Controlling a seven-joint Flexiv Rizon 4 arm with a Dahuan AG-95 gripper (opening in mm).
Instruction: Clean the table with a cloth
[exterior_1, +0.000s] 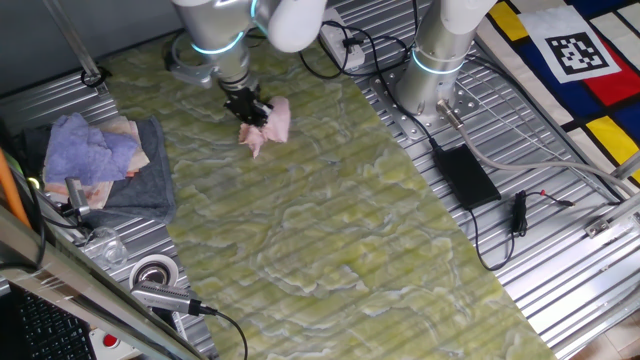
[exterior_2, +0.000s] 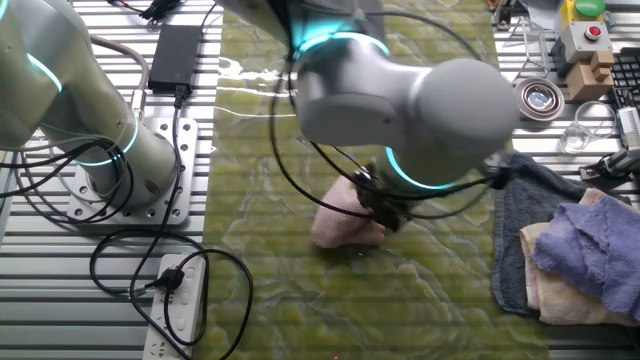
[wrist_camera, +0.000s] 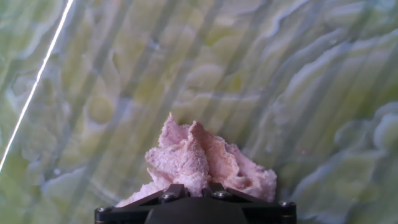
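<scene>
The pale pink cloth (exterior_1: 272, 124) lies bunched on the yellow-green marbled table (exterior_1: 330, 230), near its far end. My gripper (exterior_1: 250, 109) comes down on the cloth's left part with its black fingers shut on a fold of it. From the other fixed view the cloth (exterior_2: 340, 226) spreads left of the gripper (exterior_2: 385, 213), under the arm's grey wrist. The hand view shows the cloth (wrist_camera: 199, 162) puckered up between the close-set jaws at the bottom edge, resting on the table (wrist_camera: 280, 81).
A dark grey towel (exterior_1: 140, 185) with a lavender cloth (exterior_1: 88, 150) on it lies left of the table. A second arm's base (exterior_1: 432, 70), a black power brick (exterior_1: 464, 175) and cables sit on the ribbed metal to the right. A tape roll (exterior_1: 152, 272) is at front left.
</scene>
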